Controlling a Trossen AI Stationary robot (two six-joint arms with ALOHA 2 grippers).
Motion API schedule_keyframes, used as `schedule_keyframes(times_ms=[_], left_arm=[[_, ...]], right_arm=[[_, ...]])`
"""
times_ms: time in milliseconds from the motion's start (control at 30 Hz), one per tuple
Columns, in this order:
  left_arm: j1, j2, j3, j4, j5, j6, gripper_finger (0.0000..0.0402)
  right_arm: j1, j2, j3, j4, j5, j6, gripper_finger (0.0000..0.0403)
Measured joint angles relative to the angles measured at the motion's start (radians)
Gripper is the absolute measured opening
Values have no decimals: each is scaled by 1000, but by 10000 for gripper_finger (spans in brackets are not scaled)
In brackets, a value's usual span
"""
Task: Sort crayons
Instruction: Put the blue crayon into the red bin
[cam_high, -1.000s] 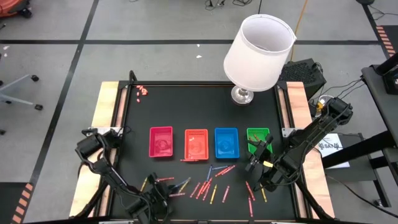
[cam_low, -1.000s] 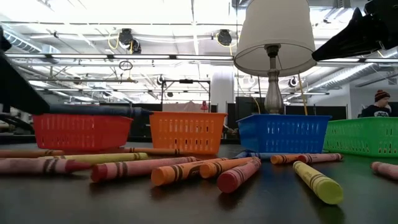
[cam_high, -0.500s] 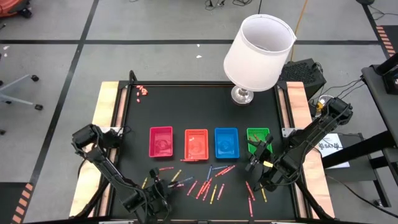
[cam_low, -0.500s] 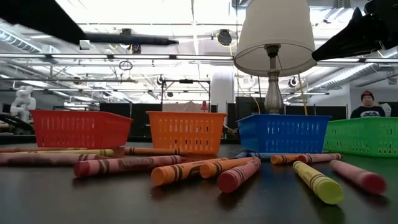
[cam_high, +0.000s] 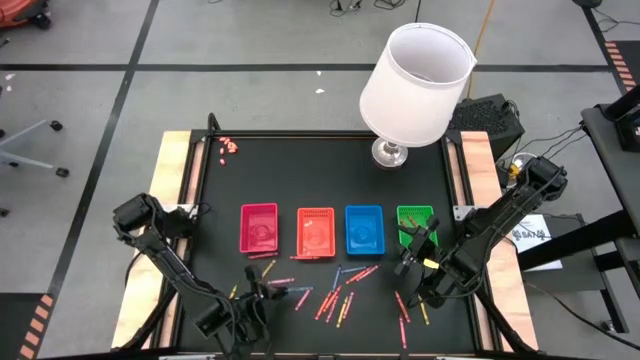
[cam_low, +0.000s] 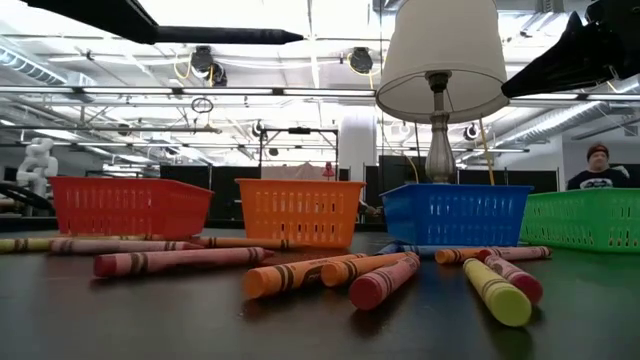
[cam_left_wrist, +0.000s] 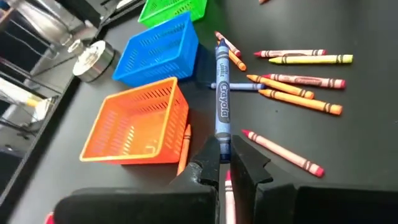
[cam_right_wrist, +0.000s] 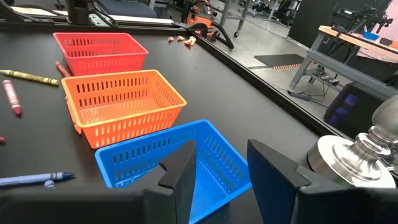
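Observation:
Crayons lie scattered on the black table in front of a row of four baskets: red, orange, blue and green. My left gripper hovers over the left end of the scatter, shut on a blue crayon. In the low view that crayon shows as a dark stick high above the table. My right gripper waits open and holds nothing, beside the green basket and facing the blue one. My left gripper pinches the blue crayon's near end between its two fingers. The crayon sticks straight out ahead of the fingers, in line with them. The fingers slant down from the table's near left side. The crayon is lifted clear of the table, nearly level.
A table lamp with a white shade stands at the far right of the table. A cluster of tiny pink bits lies at the far left corner. A person shows in the room beyond. Bare black tabletop lies behind the baskets.
My left gripper has risen from the crayon pile with the blue crayon, rolling its wrist and drifting slightly toward the baskets. Several loose crayons on the table have rolled or shifted, among them a pink one that now lies against the yellow one at the right.

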Motion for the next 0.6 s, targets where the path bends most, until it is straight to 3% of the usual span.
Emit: schedule_keyframes(times_ms=[467, 600], left_arm=[[-1, 0, 0, 137, -23, 0, 13], [-1, 0, 0, 140, -45, -74, 13]], right_arm=[[0, 3, 0, 0, 0, 0, 128], [0, 9, 0, 0, 0, 0, 128]])
